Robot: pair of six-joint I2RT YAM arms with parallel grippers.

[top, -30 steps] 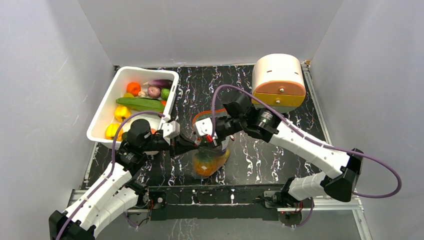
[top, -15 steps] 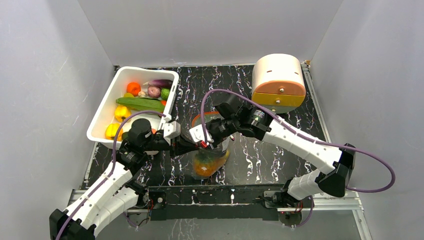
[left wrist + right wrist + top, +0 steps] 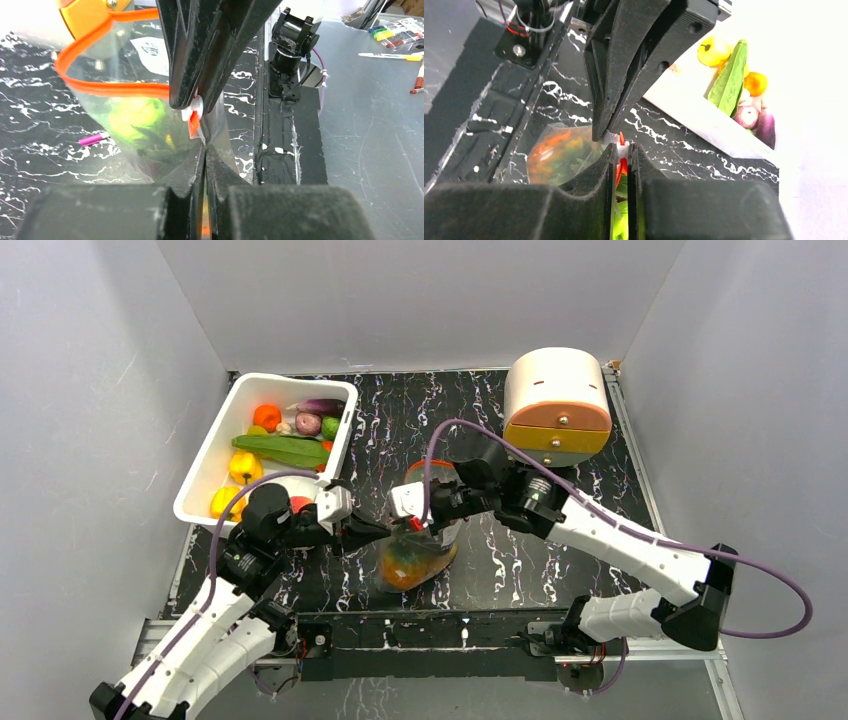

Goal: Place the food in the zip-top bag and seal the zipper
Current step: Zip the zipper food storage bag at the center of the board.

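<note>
Tightly, left pincer grips zip-top bag, right pincer zipper (mouth agape).

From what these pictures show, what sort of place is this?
Probably a robotics lab test cell: two white robot arms bolted at a black marble-patterned table, plain pale panel walls boxing it in, and small plastic toy vegetables in a white rectangular tub as practice props.

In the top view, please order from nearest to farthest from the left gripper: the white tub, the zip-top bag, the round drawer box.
1. zip-top bag, pinched at the tips of the left gripper, table centre.
2. white tub, rear left.
3. round drawer box, rear right corner.
</note>
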